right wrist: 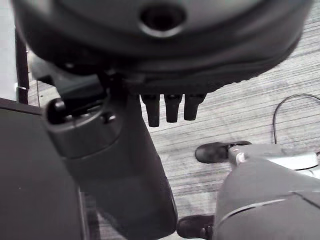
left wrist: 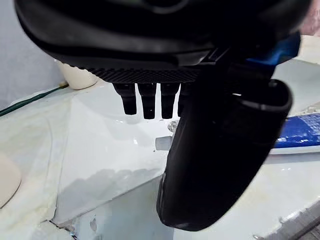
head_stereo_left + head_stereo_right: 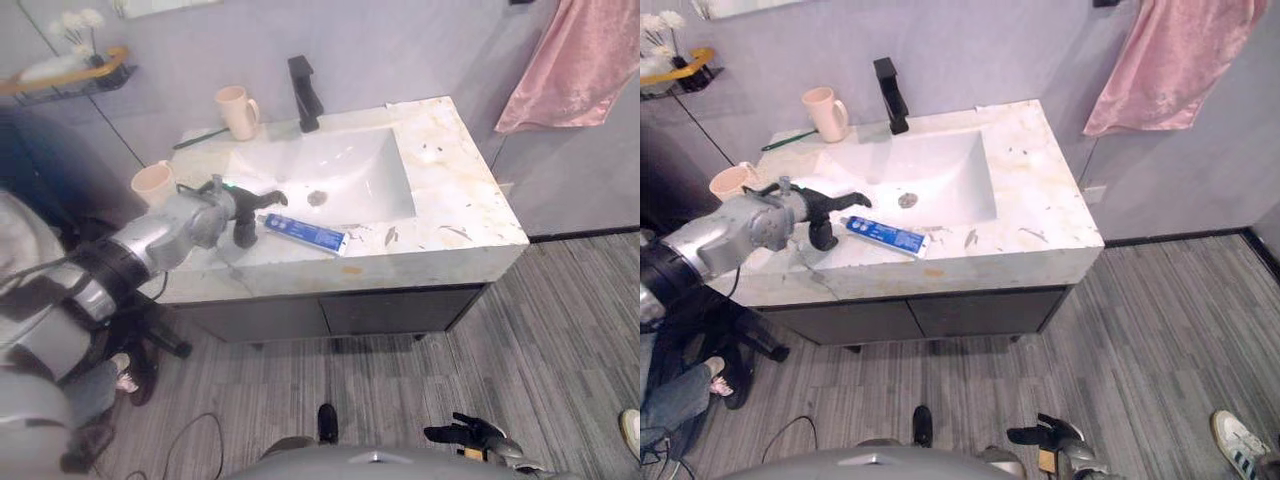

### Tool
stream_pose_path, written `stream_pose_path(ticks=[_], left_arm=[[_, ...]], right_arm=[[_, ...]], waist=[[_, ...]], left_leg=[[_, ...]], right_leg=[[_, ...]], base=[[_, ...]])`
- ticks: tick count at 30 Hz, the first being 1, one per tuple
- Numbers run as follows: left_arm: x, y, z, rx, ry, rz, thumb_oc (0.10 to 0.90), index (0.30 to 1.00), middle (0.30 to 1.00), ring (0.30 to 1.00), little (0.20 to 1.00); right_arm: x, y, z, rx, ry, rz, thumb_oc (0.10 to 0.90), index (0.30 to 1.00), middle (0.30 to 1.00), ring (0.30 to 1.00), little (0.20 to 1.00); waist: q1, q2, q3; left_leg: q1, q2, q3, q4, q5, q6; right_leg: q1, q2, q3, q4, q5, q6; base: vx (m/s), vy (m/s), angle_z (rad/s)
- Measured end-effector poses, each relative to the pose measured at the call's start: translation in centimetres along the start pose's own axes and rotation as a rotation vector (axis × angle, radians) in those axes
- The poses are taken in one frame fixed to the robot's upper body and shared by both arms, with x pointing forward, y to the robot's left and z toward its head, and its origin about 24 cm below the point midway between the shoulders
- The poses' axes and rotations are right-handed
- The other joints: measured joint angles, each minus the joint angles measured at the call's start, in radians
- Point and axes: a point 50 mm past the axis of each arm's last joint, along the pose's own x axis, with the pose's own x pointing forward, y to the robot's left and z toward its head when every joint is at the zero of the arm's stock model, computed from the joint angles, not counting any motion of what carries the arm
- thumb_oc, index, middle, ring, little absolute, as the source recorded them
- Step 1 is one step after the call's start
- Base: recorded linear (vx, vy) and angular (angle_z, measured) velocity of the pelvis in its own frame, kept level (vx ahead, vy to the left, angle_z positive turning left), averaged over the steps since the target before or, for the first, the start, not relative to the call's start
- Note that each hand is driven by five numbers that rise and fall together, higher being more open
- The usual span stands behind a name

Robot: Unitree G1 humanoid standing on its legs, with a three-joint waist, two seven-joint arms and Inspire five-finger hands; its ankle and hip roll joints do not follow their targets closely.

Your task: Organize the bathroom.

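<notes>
Right hand: low over the floor, fingers relaxed, empty. Left hand: fingers extended, thumb down, holding nothing, just beside the toothpaste tube on the counter. Basin beyond: a clumsy nudge might slide the tube in.

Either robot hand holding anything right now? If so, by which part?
Nothing held. Left robot hand is open above the counter edge beside the toothpaste tube, not gripping it. Right robot hand hangs low, open, empty.
</notes>
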Motion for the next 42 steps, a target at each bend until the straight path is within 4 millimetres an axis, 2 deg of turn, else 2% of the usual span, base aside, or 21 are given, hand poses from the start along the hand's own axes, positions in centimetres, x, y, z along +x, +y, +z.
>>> stream_pose_path(ticks=[2, 3, 13, 24, 30, 38, 42], left_arm=[[0.1, -0.3, 0.1, 0.019, -0.003, -0.008, 0.800, 0.900, 0.900, 0.900, 0.900], [0.2, -1.2, 0.0, 0.021, 0.010, -0.024, 0.800, 0.900, 0.900, 0.900, 0.900], [0.5, -1.8, -0.3, 0.038, 0.013, -0.056, 0.800, 0.900, 0.900, 0.900, 0.900], [0.7, -1.8, 0.1, 0.029, 0.012, -0.046, 0.800, 0.900, 0.900, 0.900, 0.900], [0.9, -3.1, 0.2, 0.008, 0.017, -0.091, 0.800, 0.900, 0.900, 0.900, 0.900], [1.3, -3.4, 0.6, -0.007, 0.019, -0.099, 0.800, 0.900, 0.900, 0.900, 0.900], [1.3, -4.2, 0.5, -0.046, 0.025, -0.086, 0.800, 0.900, 0.900, 0.900, 0.900]], right_arm=[[0.0, 0.0, 0.0, 0.000, 0.001, 0.001, 0.800, 0.900, 0.900, 0.900, 0.900], [0.0, 0.0, -0.1, 0.000, 0.002, -0.003, 0.800, 0.900, 0.900, 0.900, 0.900], [-0.1, -0.4, -1.2, -0.001, 0.038, -0.015, 0.800, 0.900, 0.900, 0.900, 0.900], [-0.1, -0.2, -1.0, -0.004, 0.033, -0.008, 0.800, 0.900, 0.900, 0.900, 0.900], [-0.1, -0.2, -0.9, -0.005, 0.033, -0.010, 0.800, 0.900, 0.900, 0.900, 0.900], [-0.1, -0.2, -0.9, -0.013, 0.034, -0.008, 0.800, 0.900, 0.900, 0.900, 0.900], [-0.1, -0.1, -1.1, -0.028, 0.051, -0.005, 0.800, 0.900, 0.900, 0.900, 0.900]], waist=[[0.002, 0.002, -0.007], [0.003, 0.006, -0.017], [0.004, -0.005, -0.031], [0.005, -0.004, -0.039], [0.004, -0.006, -0.062], [0.006, -0.004, -0.064], [0.007, 0.003, -0.071]], left_leg=[[0.000, 0.001, 0.000, 0.000, -0.001, -0.001], [0.000, 0.002, -0.001, 0.000, -0.001, -0.001], [-0.001, 0.012, -0.005, -0.001, -0.005, -0.010], [-0.002, 0.011, -0.013, -0.001, 0.001, -0.002], [-0.002, 0.011, -0.017, -0.001, 0.001, -0.002], [-0.003, 0.010, -0.027, -0.001, 0.005, -0.002], [-0.003, 0.010, -0.033, -0.001, 0.006, -0.003]], right_leg=[[0.000, 0.001, 0.000, 0.000, 0.000, 0.000], [0.000, 0.002, -0.001, 0.001, 0.000, -0.001], [0.000, 0.013, -0.004, 0.001, 0.000, -0.004], [0.003, 0.013, -0.015, 0.001, 0.000, -0.007], [0.005, 0.014, -0.020, 0.001, -0.002, -0.010], [0.008, 0.015, -0.029, 0.001, -0.002, -0.010], [0.009, 0.017, -0.032, -0.001, -0.002, -0.010]], base=[[-0.04, 0.006, 0.00], [0.00, 0.000, 0.00], [0.00, 0.000, 0.00], [-0.01, -0.003, 0.01], [-0.04, -0.013, 0.02], [-0.06, -0.021, 0.03], [-0.05, -0.034, 0.03]])
